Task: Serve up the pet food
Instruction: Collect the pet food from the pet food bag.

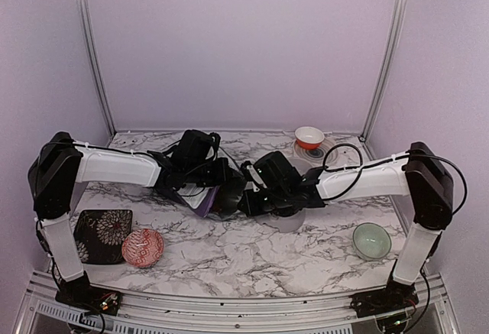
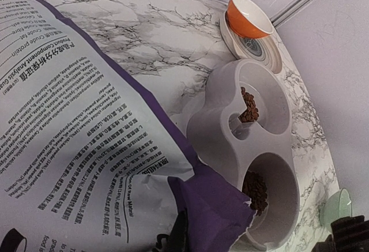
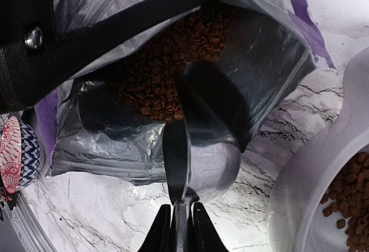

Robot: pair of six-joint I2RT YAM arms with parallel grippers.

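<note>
- Direction: the pet food is loose pellets, so it points no single way. In my right wrist view the heap inside the bag stretches diagonally, from upper right down to lower left.
- Where it is: most of it lies in the open mouth of the bag. The rest sits in the grey feeder, one small heap in each bowl. The two bowls line up along the feeder's long axis, just beside the bag's purple corner.
- Look: small, dark-brown, dry pieces, reddish where the light hits them, packed close in the bag and thinner in the feeder.
- Right arm: it reaches in from the right with its forearm near level, meeting the other arm over the middle of the marble table. The right gripper is clamped on the handle of a metal scoop. The handle runs straight away from the fingers, and the scoop's bowl sits at the bag's mouth against the heap's lower edge.
- Left arm: it reaches in from the left, also near level. The left gripper is fully closed and seems to pinch the bag's edge, holding it up.
</note>
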